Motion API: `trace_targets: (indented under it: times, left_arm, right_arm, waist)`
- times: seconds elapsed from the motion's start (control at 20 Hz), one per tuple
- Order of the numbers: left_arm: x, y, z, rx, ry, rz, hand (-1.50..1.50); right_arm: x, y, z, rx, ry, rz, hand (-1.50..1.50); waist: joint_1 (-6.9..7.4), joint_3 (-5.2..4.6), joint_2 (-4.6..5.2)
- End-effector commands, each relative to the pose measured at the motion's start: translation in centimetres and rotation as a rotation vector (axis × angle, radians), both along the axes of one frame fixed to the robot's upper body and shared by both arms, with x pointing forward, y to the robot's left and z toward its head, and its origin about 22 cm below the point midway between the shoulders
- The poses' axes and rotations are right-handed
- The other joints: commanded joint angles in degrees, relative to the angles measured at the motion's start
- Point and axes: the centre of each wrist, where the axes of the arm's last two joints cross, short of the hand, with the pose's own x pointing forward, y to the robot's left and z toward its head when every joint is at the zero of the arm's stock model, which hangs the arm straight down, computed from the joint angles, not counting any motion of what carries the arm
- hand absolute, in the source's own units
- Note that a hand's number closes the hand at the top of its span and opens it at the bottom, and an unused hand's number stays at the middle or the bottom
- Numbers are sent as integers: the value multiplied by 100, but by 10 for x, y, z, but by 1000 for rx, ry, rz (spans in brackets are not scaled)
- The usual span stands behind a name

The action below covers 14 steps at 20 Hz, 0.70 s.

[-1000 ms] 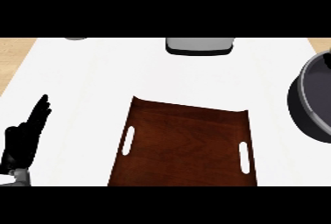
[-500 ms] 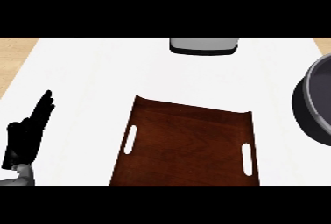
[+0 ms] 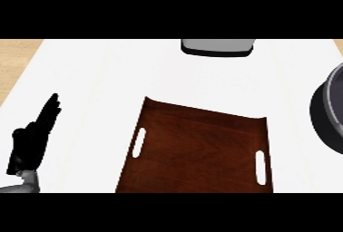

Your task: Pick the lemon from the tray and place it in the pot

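No writing or label shows on anything here.

Over at nine o'clock, by the left edge of the white counter (image 3: 100, 81), the left hand (image 3: 33, 138) rests on its side, black fingers straight and together, pointing up toward twelve o'clock and holding nothing. A bit of grey forearm shows below it at the lower edge.

In the middle, running down to six o'clock, lies the dark wooden tray (image 3: 198, 149), with a slim handle slot in its left side and another in its right. Its visible surface carries nothing; the lemon cannot be seen on it or anywhere else, and the tray's near end is cut off by the lower edge.

At twelve o'clock a grey, dark-rimmed object (image 3: 218, 46) sits at the far edge, only partly in view.

At three o'clock the pot (image 3: 328, 113), dark with a grey rim, is cut by the right edge; too little shows to tell what it holds. It stands apart from the tray.
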Motion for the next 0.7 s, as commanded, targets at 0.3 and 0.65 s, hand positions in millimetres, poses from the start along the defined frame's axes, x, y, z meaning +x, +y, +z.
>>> trace_targets:
  times: [0.3,0.65]
  left_arm:
    - [16,12,21,19,-9,2,0]
    - [4,-1,-5,1,1,13,0]
  right_arm:
    - [-1,-13,5,214,-74,76,-150]
    - [1,-9,3,308,-461,131,-150]
  waist:
    - [38,10,29]
    - [-97,16,-21]
